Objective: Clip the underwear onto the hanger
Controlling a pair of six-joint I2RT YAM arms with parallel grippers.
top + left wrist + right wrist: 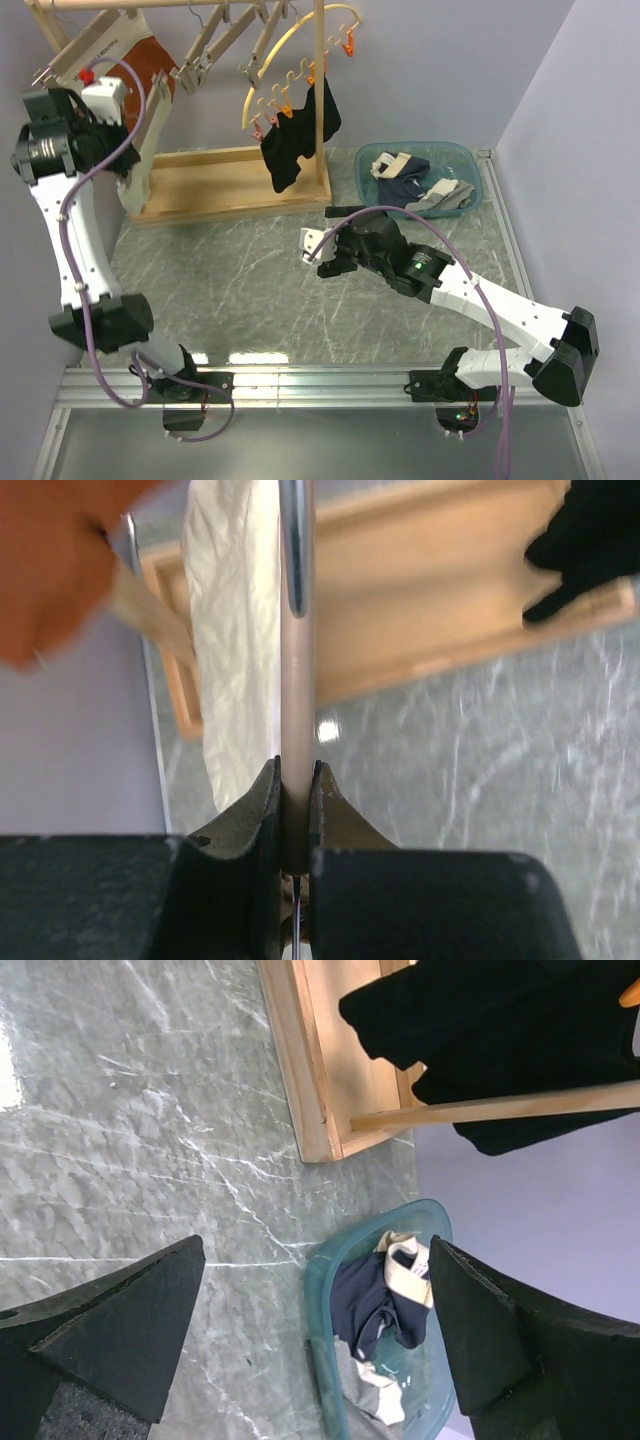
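Nearest, at the centre of the overhead picture, the right tool (315, 1250) hangs well above the grey marbled table (220, 290) with its two dark fingers (110, 1330) spread wide and nothing between them. Past its fingertips, in the right wrist picture, lies a translucent teal basin (363, 170) holding a heap of dark blue, white and grey clothes; in the overhead picture it sits at the upper right of the table. Left of the basin stands the flat wooden base (230, 185) of a drying rack, and a black garment (295, 140) hangs above its right end. Farther back, at the upper left of the overhead picture, the left arm reaches up to the row of hangers. Its left tool (297, 780) is pressed together on the hanger (297, 710), a thin light-wood bar seen edge-on running up the middle of the left wrist picture, with a metal clip (293, 540) at its upper end. The underwear (235, 630), pale cream and wrinkled, hangs just left of that bar, close against it; whether the clip bites the cloth cannot be told. A blurred patch of the rust-orange briefs (60, 560) fills the upper left corner of that picture.
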